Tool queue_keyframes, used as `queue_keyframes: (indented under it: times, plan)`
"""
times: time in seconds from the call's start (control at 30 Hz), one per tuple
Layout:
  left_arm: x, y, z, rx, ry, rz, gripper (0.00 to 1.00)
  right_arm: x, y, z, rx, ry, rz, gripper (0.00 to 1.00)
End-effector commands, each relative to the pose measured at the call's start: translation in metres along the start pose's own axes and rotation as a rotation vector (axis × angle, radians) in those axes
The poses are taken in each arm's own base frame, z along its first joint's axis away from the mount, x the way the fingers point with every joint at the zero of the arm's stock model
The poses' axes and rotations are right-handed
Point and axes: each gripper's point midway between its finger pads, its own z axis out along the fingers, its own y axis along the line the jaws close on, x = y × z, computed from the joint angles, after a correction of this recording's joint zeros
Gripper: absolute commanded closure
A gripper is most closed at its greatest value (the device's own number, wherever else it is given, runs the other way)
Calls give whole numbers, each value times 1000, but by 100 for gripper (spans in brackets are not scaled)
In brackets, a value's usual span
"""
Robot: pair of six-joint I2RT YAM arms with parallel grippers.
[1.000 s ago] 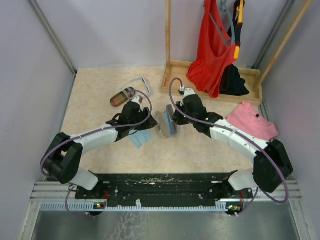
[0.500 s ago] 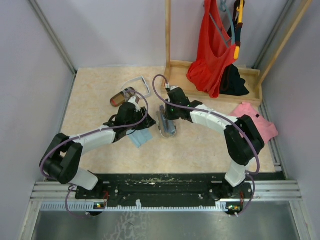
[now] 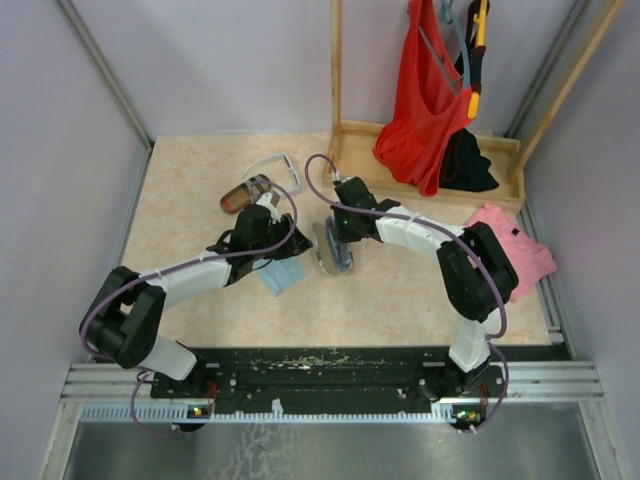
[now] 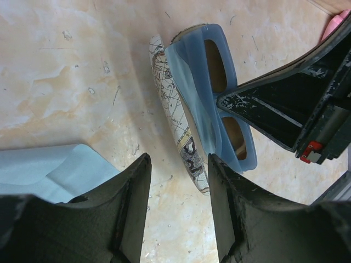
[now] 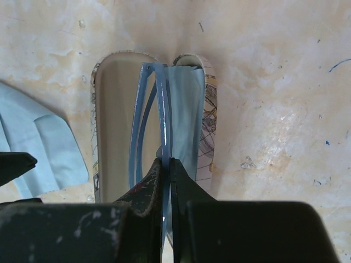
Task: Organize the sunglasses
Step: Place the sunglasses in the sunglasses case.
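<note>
Since a second ago the right arm has folded its elbow in and carried its claw slightly left over the case; the left arm has hardly stirred. Far left at the back of the table [image 3: 190, 200] lies a second pair [image 3: 291, 168] of thin-framed glasses. Our left claw [image 4: 178, 203] hangs half spread and empty, just beside the light blue cloth [image 4: 49, 170], pointing at the open map-printed case [image 4: 178, 131]. The pale blue sunglasses [image 5: 184, 109] stand on edge between the case's shells, their long axis along the case's, running away from the bases. The right claw [image 5: 166, 164], directly over them, pinches their frame. We judge lowering them in is next.
</note>
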Motion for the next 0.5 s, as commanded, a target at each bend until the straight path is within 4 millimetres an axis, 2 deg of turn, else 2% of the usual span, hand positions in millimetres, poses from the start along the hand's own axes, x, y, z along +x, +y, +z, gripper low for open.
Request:
queue_keyframes:
  times: [0.0, 0.3, 0.47]
  plan:
    - [-5, -5, -1, 26, -15, 6, 48, -25, 2, -1, -7, -60, -3, 100]
    - [-5, -6, 0, 30, -9, 16, 49, -18, -12, 4, -7, -54, 32, 100]
    - [-5, -7, 1, 36, -5, 15, 49, -12, -15, 9, -65, -51, 74, 100]
